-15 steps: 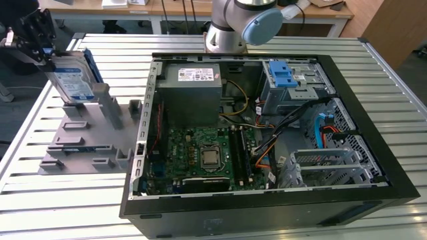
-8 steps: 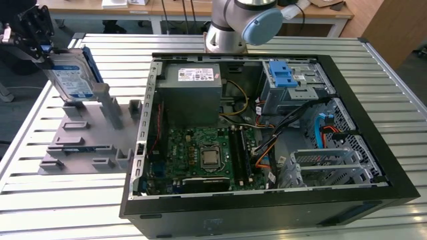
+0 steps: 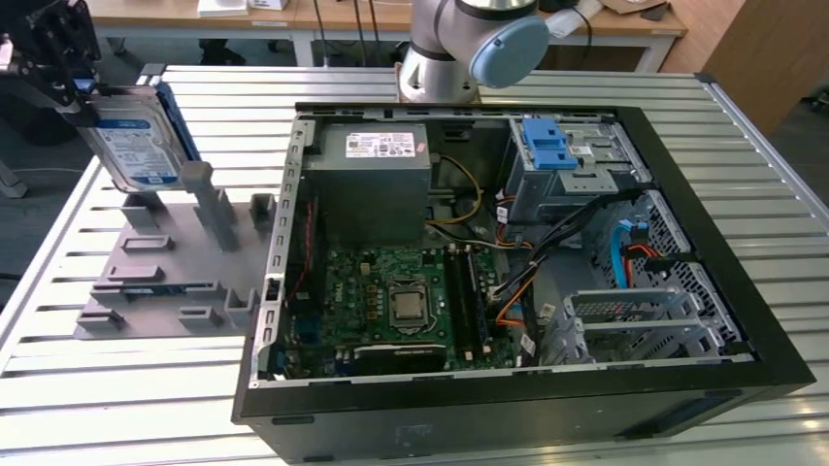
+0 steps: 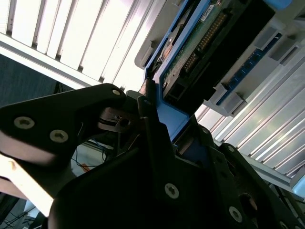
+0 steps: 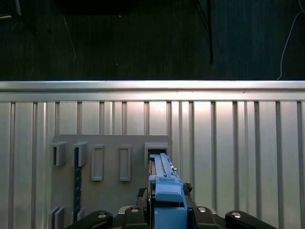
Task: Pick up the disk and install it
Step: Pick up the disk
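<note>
Gripper (image 3: 81,97) hung up at 10 o'clock, fingers pointing down, clamped on the disk (image 3: 136,141); arm base (image 3: 447,58) at 12.

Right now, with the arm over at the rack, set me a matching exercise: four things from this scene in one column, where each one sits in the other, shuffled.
Things
1. disk
2. grey rack
3. blue latch piece
4. motherboard

Places
A. flat on the slatted table, to the exterior view's left of the computer case
B. on the drive cage inside the case
C. upright in the gripper, over the rack
D. green, on the floor of the open case

Pairs: 1-C, 2-A, 3-B, 4-D
</note>
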Motion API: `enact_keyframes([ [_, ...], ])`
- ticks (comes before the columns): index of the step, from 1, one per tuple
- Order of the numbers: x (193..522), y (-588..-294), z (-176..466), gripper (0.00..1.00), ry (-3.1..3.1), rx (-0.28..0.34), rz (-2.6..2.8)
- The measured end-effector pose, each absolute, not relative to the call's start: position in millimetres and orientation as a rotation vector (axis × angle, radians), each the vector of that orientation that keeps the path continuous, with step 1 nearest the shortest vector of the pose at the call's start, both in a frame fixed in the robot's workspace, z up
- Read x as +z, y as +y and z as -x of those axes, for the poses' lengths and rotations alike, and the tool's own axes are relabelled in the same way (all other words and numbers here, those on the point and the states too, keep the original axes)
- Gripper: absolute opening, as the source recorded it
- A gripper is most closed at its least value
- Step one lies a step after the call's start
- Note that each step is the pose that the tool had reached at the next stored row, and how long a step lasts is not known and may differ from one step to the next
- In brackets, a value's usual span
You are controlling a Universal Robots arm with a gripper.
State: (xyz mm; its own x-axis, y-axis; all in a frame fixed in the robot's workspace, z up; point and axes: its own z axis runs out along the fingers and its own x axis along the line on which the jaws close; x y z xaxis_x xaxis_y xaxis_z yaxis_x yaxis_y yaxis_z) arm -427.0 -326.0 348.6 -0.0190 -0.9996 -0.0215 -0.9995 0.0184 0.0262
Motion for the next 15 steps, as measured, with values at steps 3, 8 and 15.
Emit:
enact_keyframes([
  [3, 351.7, -326.0, 426.9, 0.36, -2.240, -0.053, -2.198],
  [8, 352.5, -326.1, 427.0, 0.36, -2.240, -0.054, -2.199],
  [15, 355.2, -326.1, 427.0, 0.36, -2.240, -0.054, -2.199],
])
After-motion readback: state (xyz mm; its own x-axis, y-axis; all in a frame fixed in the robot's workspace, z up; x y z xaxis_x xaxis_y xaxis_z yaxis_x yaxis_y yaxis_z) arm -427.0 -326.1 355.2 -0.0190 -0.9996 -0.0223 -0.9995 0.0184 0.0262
